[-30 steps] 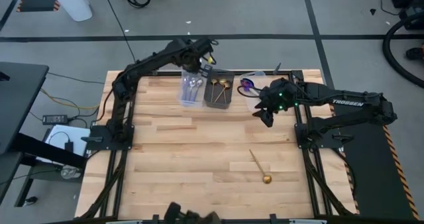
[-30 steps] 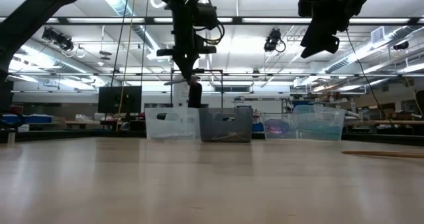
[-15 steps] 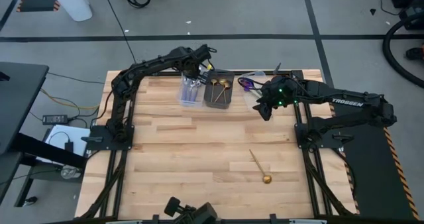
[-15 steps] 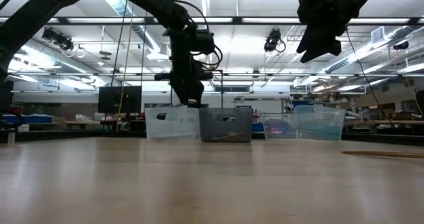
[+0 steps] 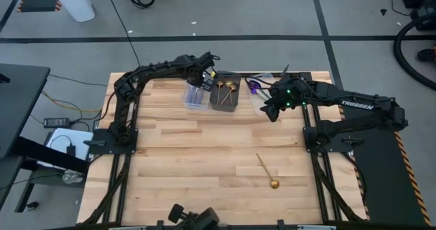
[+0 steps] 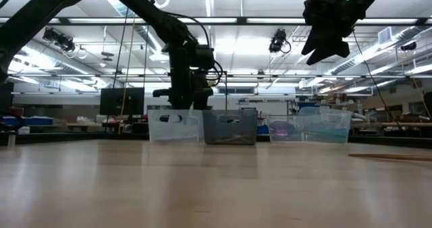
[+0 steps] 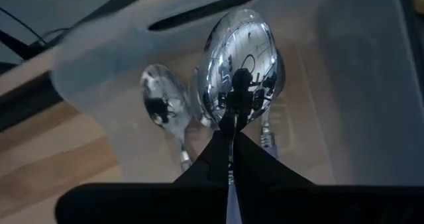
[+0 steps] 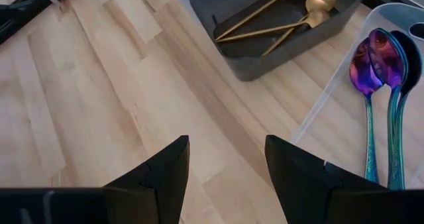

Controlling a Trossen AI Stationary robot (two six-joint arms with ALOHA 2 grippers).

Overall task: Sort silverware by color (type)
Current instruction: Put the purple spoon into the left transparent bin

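Observation:
My left gripper [image 5: 203,77] hangs over the clear bin [image 5: 197,94] at the table's far edge, shut on a shiny silver spoon [image 7: 240,65]. The spoon's bowl points down inside the bin, above three other silver spoons [image 7: 162,101] lying on its floor. A dark bin [image 5: 225,95] next to it holds gold spoons [image 8: 291,18]. A second clear bin [image 8: 404,15] holds three rainbow spoons [image 8: 368,71]. One gold spoon [image 5: 267,172] lies flat on the table at the near right. My right gripper [image 5: 272,113] hovers open above the table beside the rainbow bin. My left gripper pinches the silver spoon's handle [image 7: 231,121] just behind the bowl, between its two fingertips. The fingers come from above, pointing steeply down, and lie along the handle. The spoon hangs bowl-down inside the clear bin; whether it touches the spoons below, I cannot tell.
The three bins stand in a row along the far edge. The wide wooden tabletop [image 5: 204,155] lies between the arms, with only the lone gold spoon on it. The table's frame rails run along both sides.
My left gripper has come down from above the bins into the left clear bin, still shut on the silver spoon, whose bowl now sits low between the bin's walls.

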